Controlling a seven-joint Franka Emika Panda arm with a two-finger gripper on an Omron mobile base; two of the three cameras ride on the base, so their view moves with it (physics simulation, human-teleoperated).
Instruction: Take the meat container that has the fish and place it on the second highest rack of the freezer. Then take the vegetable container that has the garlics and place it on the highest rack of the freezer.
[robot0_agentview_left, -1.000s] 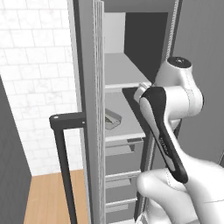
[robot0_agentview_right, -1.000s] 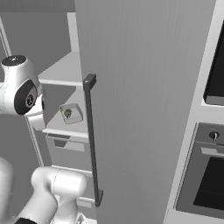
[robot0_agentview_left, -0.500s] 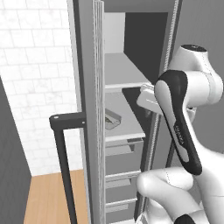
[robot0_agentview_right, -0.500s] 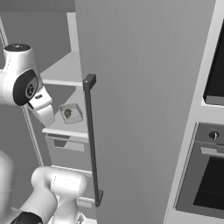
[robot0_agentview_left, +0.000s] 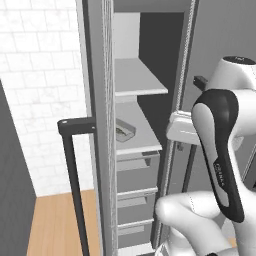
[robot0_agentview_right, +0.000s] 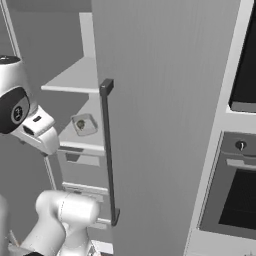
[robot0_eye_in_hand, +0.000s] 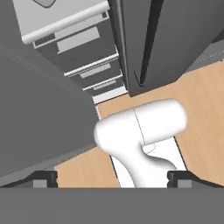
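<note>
Outside the freezer (robot0_agentview_left: 145, 172), in front of its open doorway, the tool (robot0_eye_in_hand: 111, 180) hangs with its tips spread as wide as they go and nothing between them. A second ago it was close to the second shelf (robot0_agentview_left: 146, 142); it has since drawn back and now looks down at the drawers (robot0_eye_in_hand: 83, 61) and the wooden floor (robot0_eye_in_hand: 199, 109). The tray (robot0_agentview_left: 131, 134) sits on that second shelf near its front edge, apart from the tool, with an olive-brown shape in it that I take for the fish (robot0_agentview_left: 121, 131). By the look of it the first half of the task is done. The top shelf (robot0_agentview_left: 137, 80) waits for the garlic tray, which the arm must fetch next.
</note>
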